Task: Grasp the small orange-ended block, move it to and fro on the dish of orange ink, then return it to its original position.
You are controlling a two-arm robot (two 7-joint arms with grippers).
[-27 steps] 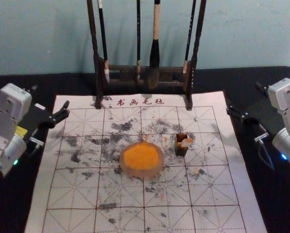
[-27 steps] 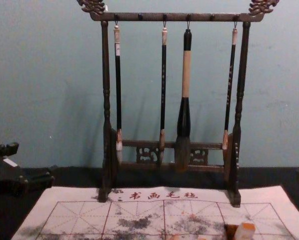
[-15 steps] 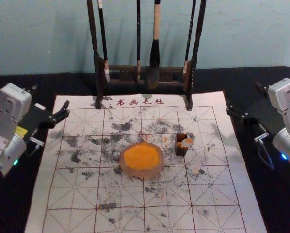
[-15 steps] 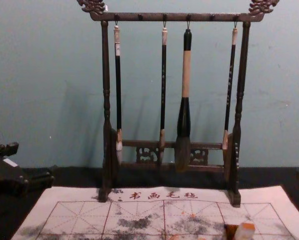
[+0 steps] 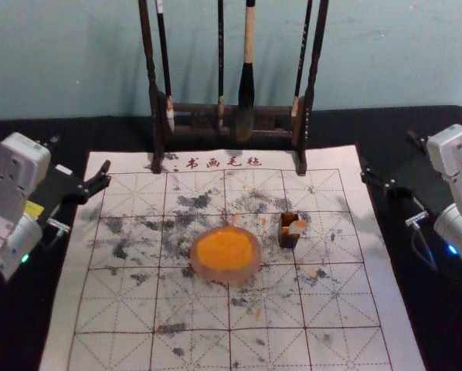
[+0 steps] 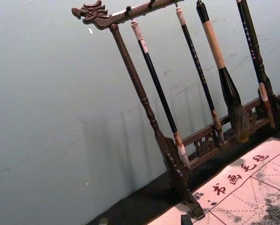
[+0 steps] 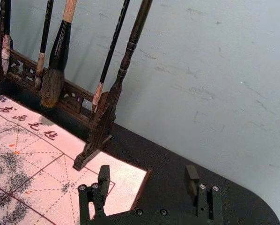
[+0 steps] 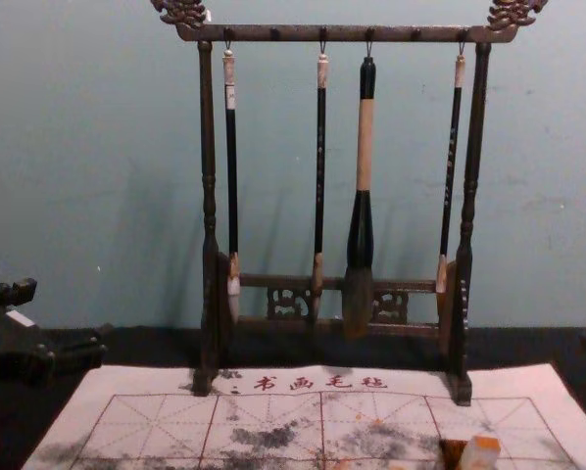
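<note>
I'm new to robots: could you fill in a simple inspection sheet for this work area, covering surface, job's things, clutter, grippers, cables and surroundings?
Surface: white gridded mat with dark and orange smudges, on a black table.
Job's things: orange-ended block in a small dark holder, to the right of the dish of orange ink.
Clutter: nothing seen.
Grippers: left at the mat's left side, right at its right; both empty, jaws apart.
Cables: thin loop by the right arm.
Surroundings: rack with four hanging brushes behind, then a plain wall.
</note>
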